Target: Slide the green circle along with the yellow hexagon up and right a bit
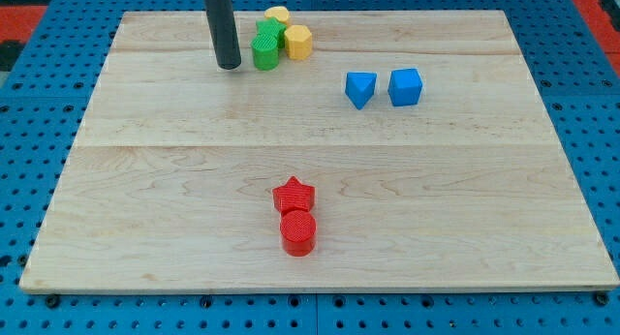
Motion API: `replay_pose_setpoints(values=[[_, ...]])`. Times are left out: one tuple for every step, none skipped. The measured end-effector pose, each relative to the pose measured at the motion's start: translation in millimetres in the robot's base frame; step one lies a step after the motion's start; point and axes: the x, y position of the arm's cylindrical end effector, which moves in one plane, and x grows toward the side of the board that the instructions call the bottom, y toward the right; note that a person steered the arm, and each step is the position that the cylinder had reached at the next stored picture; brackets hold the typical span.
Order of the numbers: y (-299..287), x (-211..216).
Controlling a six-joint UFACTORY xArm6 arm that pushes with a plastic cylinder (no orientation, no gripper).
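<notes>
Camera view: my tip (230, 66) planted on the wooden board (145, 199) near the view's top, left of centre, at the end of a bare dark rod (nothing to spread or pinch, just a blunt end on the wood). Just to the tip's right, close beside it with only a sliver of board between, the green circle (264, 52); touch or gap cannot be told for certain. Behind that circle, a little up and right of the tip, a second green block (268, 32) of unclear shape, and above it a yellow block (278, 15), shape also unclear. Further right of the tip, just off the green circle's far side, the yellow hexagon (298, 42). Well to the tip's right and slightly lower, the blue triangular block (360, 88) and the blue cube (405, 86), near each other but apart. Far below the tip, slightly right, the red star (294, 196) touching the red cylinder (298, 232) beneath it.
</notes>
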Motion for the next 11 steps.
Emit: replay_pose_setpoints(values=[[14, 0], [14, 0], [15, 0], [33, 0], [50, -19], [60, -31], [85, -29], [96, -17], [99, -19], [111, 2], [153, 10]])
